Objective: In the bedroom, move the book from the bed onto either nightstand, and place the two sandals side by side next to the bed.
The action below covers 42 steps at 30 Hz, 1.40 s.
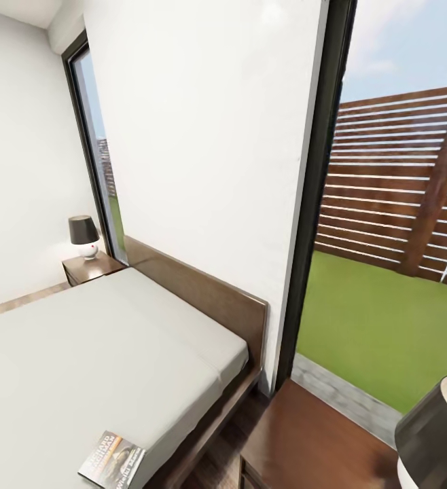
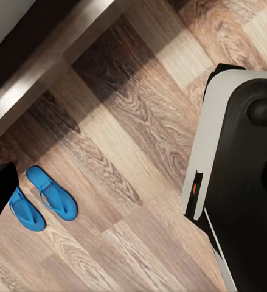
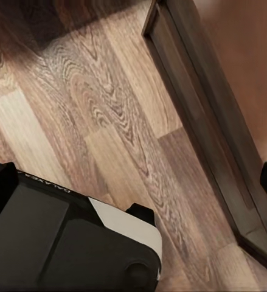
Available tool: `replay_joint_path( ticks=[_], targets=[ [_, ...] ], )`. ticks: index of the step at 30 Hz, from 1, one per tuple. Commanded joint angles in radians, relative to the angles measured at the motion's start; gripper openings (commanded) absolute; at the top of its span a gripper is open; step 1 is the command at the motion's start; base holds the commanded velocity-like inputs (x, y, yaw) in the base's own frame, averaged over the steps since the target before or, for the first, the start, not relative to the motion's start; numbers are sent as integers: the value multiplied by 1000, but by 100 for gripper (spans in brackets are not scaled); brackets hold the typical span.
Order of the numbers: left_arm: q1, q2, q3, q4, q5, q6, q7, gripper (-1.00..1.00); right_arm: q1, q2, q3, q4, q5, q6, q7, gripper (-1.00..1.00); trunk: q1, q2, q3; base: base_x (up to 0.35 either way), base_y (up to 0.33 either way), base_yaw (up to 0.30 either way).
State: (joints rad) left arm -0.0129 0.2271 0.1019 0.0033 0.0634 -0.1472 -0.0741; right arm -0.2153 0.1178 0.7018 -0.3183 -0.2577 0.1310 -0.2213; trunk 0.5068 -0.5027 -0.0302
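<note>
book (image 1: 112, 459): sits at the bed's (image 1: 81, 360) near corner, cover up
sandals (image 2: 43, 198): paired on the floor beside the bed frame
near nightstand (image 1: 312, 441): top bare next to its lamp (image 1: 433, 435), easy drop spot imo
grippers: can't tell open or closed
tip: reach low, pinch the book's edge

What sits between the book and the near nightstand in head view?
Just the bed's dark wooden side rail and a strip of plank floor; the book lies at the mattress corner, the nightstand stands across the gap.
</note>
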Motion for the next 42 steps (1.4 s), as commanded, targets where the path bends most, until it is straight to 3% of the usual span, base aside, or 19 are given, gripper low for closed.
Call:
replay_joint_path(
  ticks=[1,9,21,42],
  targets=[
    [-1,-1,7,1,7,-2,-7,100,-1,-1,8,8,-9,6,-7,100,-3,5,1,0,0,0],
    [-1,-17,7,1,7,-3,-7,100,-1,-2,8,58,-12,6,-5,100,-34,61,26,0,0,0],
    [-1,-31,6,1,7,-6,-7,100,1,-4,11,86,-11,6,-2,100,-34,61,26,0,0,0],
    [-3,-34,6,1,6,-9,-8,100,4,-9,6,86,-12,4,1,100,-34,61,26,0,0,1]
  ],
)
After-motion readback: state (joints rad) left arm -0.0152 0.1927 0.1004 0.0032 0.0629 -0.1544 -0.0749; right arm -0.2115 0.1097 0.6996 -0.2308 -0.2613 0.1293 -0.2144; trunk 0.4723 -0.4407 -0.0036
